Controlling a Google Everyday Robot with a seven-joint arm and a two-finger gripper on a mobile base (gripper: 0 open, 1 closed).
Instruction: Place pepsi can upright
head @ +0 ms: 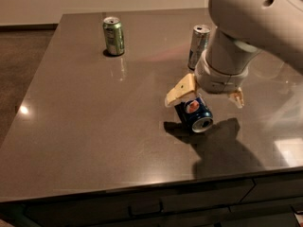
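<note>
The pepsi can (194,113) is dark blue with a round red-white-blue logo. It lies on its side on the dark table (94,126), right of centre, with its silver end towards the front right. My gripper (204,102) hangs just above it, open. One cream finger (178,91) is at the can's left rear and the other finger (238,98) is off to its right. The left finger hides the can's rear end.
A green can (114,35) stands upright at the back left. A taller slim silver can (198,45) stands upright just behind my arm. The table's front edge (142,186) is some way in front of the pepsi can, with drawers below it.
</note>
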